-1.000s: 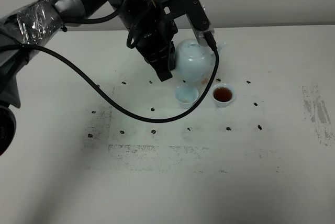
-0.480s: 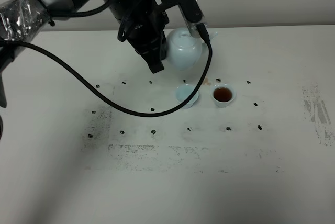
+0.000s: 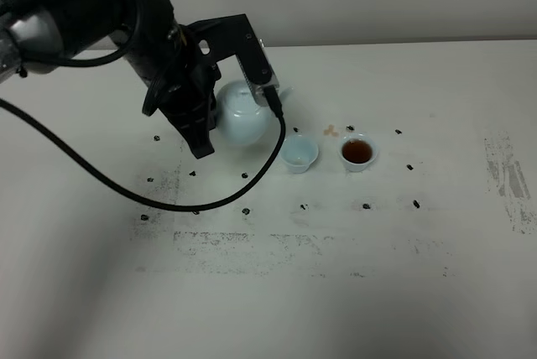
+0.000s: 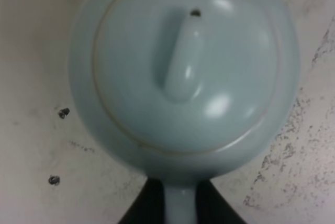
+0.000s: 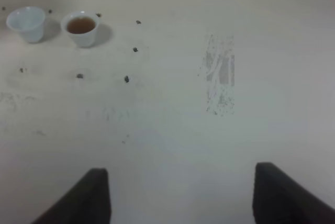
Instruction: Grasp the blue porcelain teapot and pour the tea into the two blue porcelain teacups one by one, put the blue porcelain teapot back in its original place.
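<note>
Blue porcelain teapot (image 4: 183, 72) fills view, lid (image 4: 220, 62) on — handle (image 4: 180, 209) pinched between left gripper fingers (image 4: 142, 211); speckled table (image 4: 31, 51).

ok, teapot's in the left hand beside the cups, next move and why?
Probably set the teapot down and release: left hand grips its handle, pot upright, beside both teacups, over neither. The right teacup holds tea; the left teacup's fill is unclear.

pale sky-blue glaze, glossy and unpatterned, on the teapot (image 3: 243, 120); thin tan line round its lid (image 4: 235, 51). same pale blue on the teacup next to the teapot (image 3: 299, 154), whitish inside. pale blue farther teacup (image 3: 357, 163) with reddish-brown tea (image 3: 357, 151). off-white tabletop (image 3: 336, 317), black specks, grey scuffed streaks. black arm (image 3: 180, 82) and cable (image 3: 101, 174).
</note>
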Robot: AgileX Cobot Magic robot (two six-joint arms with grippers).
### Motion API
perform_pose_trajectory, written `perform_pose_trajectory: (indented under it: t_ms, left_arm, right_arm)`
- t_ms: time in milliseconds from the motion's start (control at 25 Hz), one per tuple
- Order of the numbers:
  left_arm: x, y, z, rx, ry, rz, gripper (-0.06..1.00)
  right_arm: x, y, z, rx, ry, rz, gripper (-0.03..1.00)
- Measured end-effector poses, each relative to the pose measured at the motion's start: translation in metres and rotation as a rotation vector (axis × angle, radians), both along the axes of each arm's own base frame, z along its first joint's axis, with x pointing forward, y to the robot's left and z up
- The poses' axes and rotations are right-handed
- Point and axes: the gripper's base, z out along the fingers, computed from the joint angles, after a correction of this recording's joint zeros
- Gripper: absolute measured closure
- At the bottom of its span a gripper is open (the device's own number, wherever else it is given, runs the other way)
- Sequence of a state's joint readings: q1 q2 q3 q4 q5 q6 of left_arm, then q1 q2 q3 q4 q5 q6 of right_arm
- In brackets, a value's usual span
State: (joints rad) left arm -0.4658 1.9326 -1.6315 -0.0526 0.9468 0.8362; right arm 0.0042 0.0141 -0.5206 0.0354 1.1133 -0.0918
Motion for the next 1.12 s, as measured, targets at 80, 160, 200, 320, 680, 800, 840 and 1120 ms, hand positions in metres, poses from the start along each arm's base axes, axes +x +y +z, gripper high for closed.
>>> perform_pose_trajectory:
  t_ms: [80, 160, 200, 320, 680, 800, 840, 1120]
  left_arm:
    - [-0.008, 0.009, -0.002, -0.004, -0.031, 0.001, 0.91]
    - [-0.012, 0.019, 0.001, -0.008, -0.076, -0.016, 0.91]
    - [-0.013, 0.025, 0.002, -0.008, -0.091, -0.018, 0.91]
    - [-0.01, 0.037, 0.006, 0.001, -0.125, -0.027, 0.91]
    - [-0.004, 0.043, 0.006, 0.07, -0.199, -0.225, 0.91]
    - [0.003, 0.04, -0.001, 0.09, -0.251, -0.305, 0.91]
    - [0.006, 0.039, -0.006, 0.101, -0.259, -0.335, 0.91]
    - [0.018, 0.035, -0.033, 0.155, -0.265, -0.471, 0.91]
  right_arm:
    - [0.0, 0.0, 0.0, 0.0, 0.0, 0.0, 0.41]
    - [0.0, 0.0, 0.0, 0.0, 0.0, 0.0, 0.41]
    - [0.0, 0.0, 0.0, 0.0, 0.0, 0.0, 0.41]
    - [0.0, 0.0, 0.0, 0.0, 0.0, 0.0, 0.41]
    - [0.0, 0.0, 0.0, 0.0, 0.0, 0.0, 0.41]
    - [0.0, 0.0, 0.0, 0.0, 0.0, 0.0, 0.41]
    - [0.0, 0.0, 0.0, 0.0, 0.0, 0.0, 0.41]
    - [0.0, 0.0, 0.0, 0.0, 0.0, 0.0, 0.41]
